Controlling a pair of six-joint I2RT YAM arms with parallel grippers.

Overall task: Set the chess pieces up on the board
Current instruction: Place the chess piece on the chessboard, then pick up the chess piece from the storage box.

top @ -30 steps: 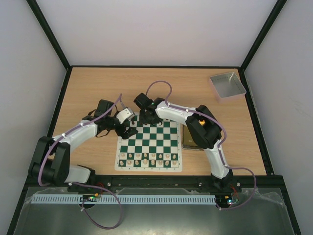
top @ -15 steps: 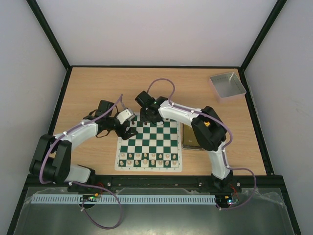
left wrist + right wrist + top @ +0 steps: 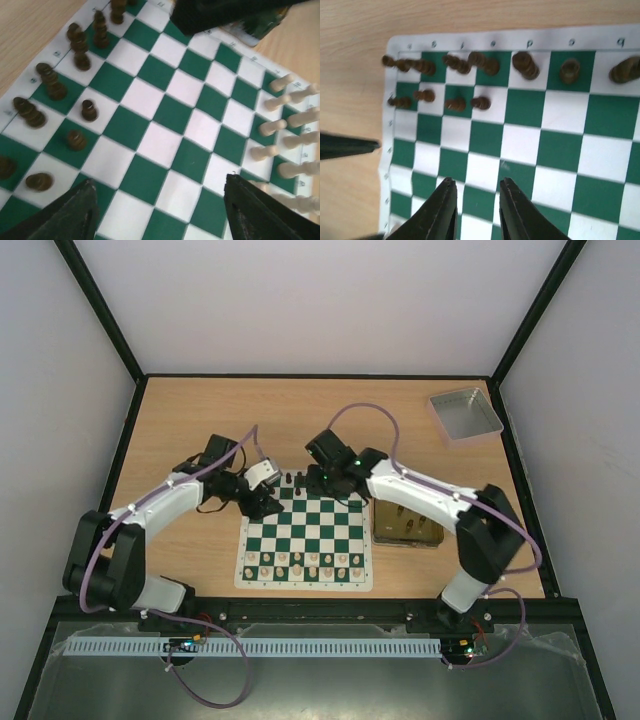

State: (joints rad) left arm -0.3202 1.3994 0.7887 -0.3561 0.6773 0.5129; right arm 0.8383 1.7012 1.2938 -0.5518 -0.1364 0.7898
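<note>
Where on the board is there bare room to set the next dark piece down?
The middle ranks of the board are bare, between the dark chess pieces along the far edge and the cream pieces along the near edge. The far second rank is free beyond its four pieces. The far left corner is crowded.

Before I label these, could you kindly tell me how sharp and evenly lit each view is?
Top external: evenly lit and sharp, though the board shows small. Left wrist: dark chess pieces soft, cream pieces washed out. Right wrist: dark chess pieces smeared, squares clearer.

Grey tray (image 3: 466, 412), gold tin (image 3: 410, 532), cream pcs (image 3: 305, 562)
</note>
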